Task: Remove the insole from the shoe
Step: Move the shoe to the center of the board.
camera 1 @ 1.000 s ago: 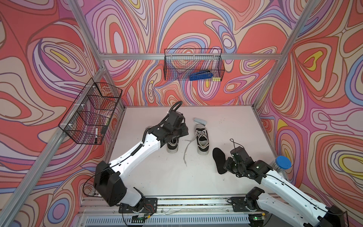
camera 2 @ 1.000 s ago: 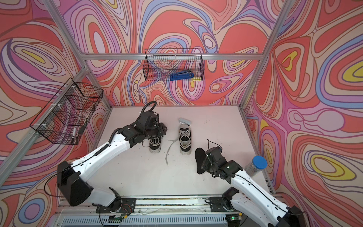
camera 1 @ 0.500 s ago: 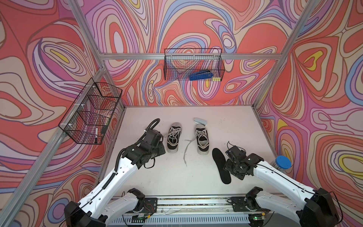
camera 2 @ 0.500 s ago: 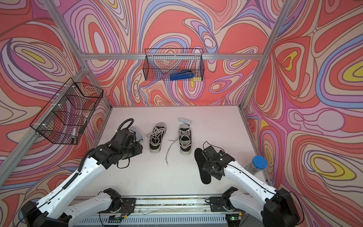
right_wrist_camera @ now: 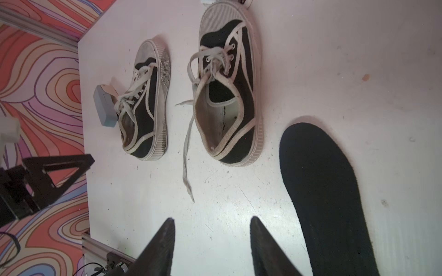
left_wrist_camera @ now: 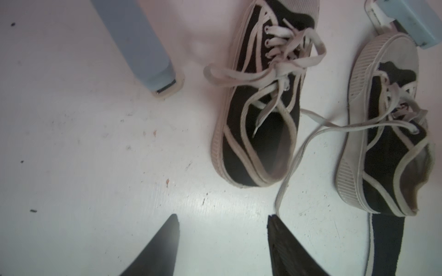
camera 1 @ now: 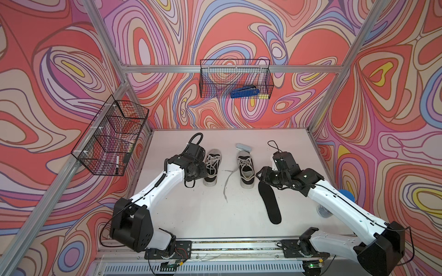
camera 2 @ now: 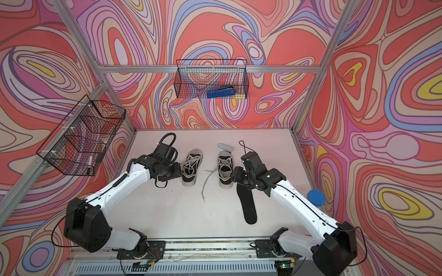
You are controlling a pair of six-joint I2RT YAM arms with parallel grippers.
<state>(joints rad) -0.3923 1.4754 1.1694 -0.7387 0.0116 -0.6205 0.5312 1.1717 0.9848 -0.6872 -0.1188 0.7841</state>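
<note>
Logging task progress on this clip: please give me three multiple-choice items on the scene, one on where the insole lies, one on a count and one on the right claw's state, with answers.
1. Where does the black insole lie?
A. Inside a shoe
B. Flat on the table, beside the shoe nearer the right arm
C. Under a shoe

2. How many shoes are on the table?
A. One
B. Two
C. Three

3. How does the right claw stand?
A. Shut on the insole
B. Shut on a shoe's heel
C. Open, holding nothing

Answers:
1 B: both top views show it flat on the table next to that shoe.
2 B: that shoe and the other shoe stand side by side.
3 C: the right wrist view shows its fingers apart over bare table.
</note>
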